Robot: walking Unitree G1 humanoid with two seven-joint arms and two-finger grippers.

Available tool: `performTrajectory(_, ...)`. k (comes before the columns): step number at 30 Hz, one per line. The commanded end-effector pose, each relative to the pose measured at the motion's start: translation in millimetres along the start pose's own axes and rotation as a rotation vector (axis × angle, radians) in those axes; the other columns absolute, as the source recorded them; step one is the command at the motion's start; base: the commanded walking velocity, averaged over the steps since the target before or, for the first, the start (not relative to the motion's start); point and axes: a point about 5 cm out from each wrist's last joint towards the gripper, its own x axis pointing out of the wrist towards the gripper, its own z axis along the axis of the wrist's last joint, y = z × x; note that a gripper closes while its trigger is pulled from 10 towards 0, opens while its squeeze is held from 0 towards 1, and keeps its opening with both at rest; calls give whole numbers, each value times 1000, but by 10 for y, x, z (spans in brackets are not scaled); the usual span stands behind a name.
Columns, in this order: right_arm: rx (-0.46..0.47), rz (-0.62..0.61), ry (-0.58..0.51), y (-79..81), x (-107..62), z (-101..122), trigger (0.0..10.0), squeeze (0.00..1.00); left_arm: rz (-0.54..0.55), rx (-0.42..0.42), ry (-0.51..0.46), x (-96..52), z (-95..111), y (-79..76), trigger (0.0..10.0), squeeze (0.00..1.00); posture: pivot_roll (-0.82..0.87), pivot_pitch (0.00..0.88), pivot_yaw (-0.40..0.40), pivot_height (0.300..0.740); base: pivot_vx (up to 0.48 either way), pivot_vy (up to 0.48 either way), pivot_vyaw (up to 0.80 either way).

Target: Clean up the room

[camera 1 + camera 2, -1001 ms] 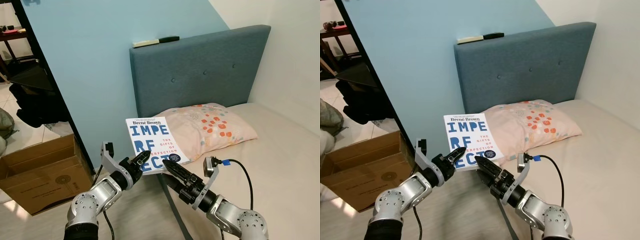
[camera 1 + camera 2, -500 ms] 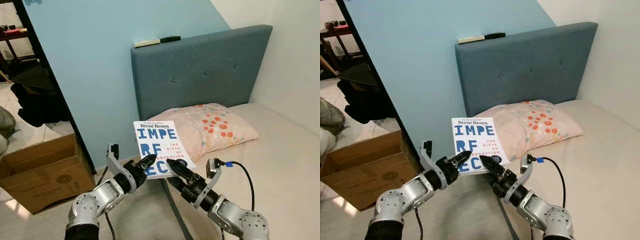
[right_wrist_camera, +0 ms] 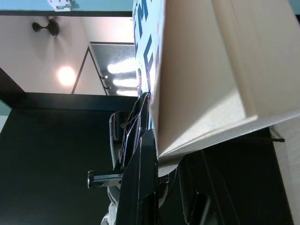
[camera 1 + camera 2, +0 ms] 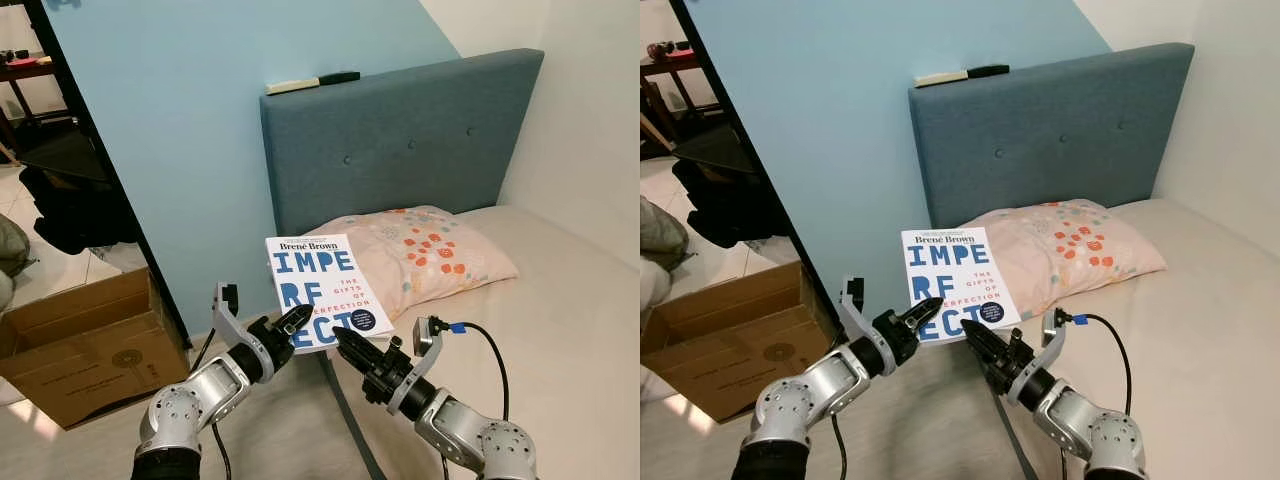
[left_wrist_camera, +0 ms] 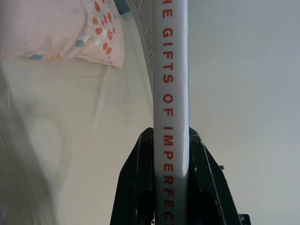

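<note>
Book [image 4: 324, 290] held before the pillow [image 4: 425, 255], long axis pointing away; left gripper [image 4: 285, 325] clamps its spine, right gripper [image 4: 350, 347] seemingly pinches the bottom edge.

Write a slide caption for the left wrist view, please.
Left gripper clamps the white book by its spine, above the bed.

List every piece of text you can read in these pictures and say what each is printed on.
"Brené Brown": top of the book cover, held up by the left gripper and right gripper.
"IMPE / RF / ECT": large blue cover letters, partly hidden.
"THE GIFTS OF ...ERFECTION": small red cover text.
"GIFTS OF IMPERFEC": book spine, left wrist view.
Dark round cover sticker: too small to read.
Cardboard box round mark: unreadable.
</note>
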Motion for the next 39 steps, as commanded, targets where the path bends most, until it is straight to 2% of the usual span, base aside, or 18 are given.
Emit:
performTrajectory(1, -15, 32, -11, 71, 48, 33, 0, 0, 56, -24, -19, -41, -88, 106, 10000, 0, 60, 12, 77, 740, 0, 0, 0)
performTrajectory(5, -17, 31, -12, 71, 48, 34, 0, 0, 57, -19, -18, -41, -93, 108, 10000, 0, 59, 11, 77, 740, 0, 0, 0)
performTrajectory(9, -18, 28, -18, 67, 47, 43, 0, 0, 72, 20, -19, -35, -99, 118, 10000, 0, 58, 11, 76, 740, 0, 0, 0)
performTrajectory(11, -20, 28, -20, 66, 48, 46, 0, 0, 117, 68, -8, -30, -104, 150, 10000, 0, 59, 11, 76, 740, 0, 0, 0)
performTrajectory(13, -21, 27, -20, 66, 48, 47, 0, 0, 124, 75, -6, -30, -105, 155, 10000, 0, 59, 11, 76, 740, 0, 0, 0)
performTrajectory(14, -20, 28, -21, 67, 49, 51, 0, 0, 110, 79, 1, -29, -115, 146, 10000, 1000, 59, 11, 75, 740, 0, 0, 0)
performTrajectory(22, -20, 35, -29, 76, 56, 61, 0, 0, 77, 110, 27, -39, -160, 113, 10000, 1000, 60, 10, 77, 740, 0, 0, 0)
performTrajectory(27, -55, 2, -73, 49, 54, 118, 0, 0, 120, 162, 21, -54, -140, 167, 10000, 1000, 61, 10, 77, 740, 0, 0, 0)
performTrajectory(28, -62, -4, -81, 44, 54, 128, 0, 0, 127, 173, 20, -57, -136, 177, 10000, 12, 61, 10, 77, 740, 0, 0, 0)
performTrajectory(29, -112, -60, -138, 19, 61, 222, 0, 0, 158, 186, -8, -101, -78, 229, 10000, 0, 57, 8, 83, 740, 0, 0, 0)
performTrajectory(30, -112, -60, -138, 19, 61, 222, 0, 0, 158, 186, -8, -101, -78, 229, 10000, 0, 57, 8, 83, 740, 0, 0, 0)
performTrajectory(32, -219, -151, -254, 13, 61, 428, 0, 0, 204, 187, -76, -208, 59, 315, 10000, 0, 57, 7, 85, 740, 0, 0, 0)
performTrajectory(34, -248, -172, -288, 20, 57, 488, 0, 0, 215, 188, -96, -241, 98, 336, 10000, 0, 57, 6, 82, 740, 0, 0, 0)
performTrajectory(36, -319, -209, -356, 69, 32, 654, 0, 0, 241, 205, -150, -341, 200, 383, 10000, 0, 58, 4, 78, 740, 0, 0, 0)
performTrajectory(39, -583, -312, -355, 136, -15, 846, 0, 0, 304, 225, -224, -507, 324, 465, 10000, 0, 59, 4, 76, 740, 0, 0, 0)
